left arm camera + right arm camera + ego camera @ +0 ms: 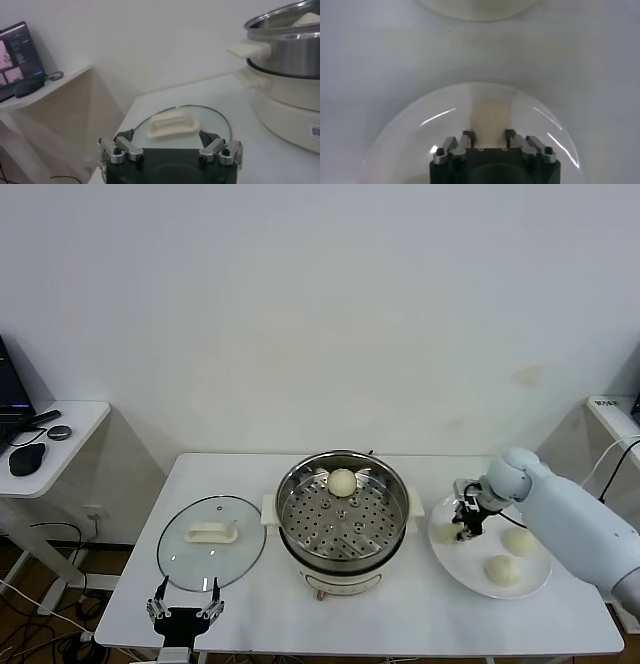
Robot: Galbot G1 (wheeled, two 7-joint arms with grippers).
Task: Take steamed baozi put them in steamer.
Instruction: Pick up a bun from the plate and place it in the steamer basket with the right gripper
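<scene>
Over at 3 o'clock we've got our right gripper (462, 524) clamped on a baozi (490, 116) on the plate (535, 581); left gripper (184, 608) sits apart near the lid (190, 564)

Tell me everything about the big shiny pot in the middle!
The steamer is a round, shiny metal pot on a cream-white base, standing upright in the middle of the table. It has cream side handles and no lid on. Inside is a flat tray full of holes, and one baozi sits on it by the far rim. No gripper touches the steamer.
</scene>
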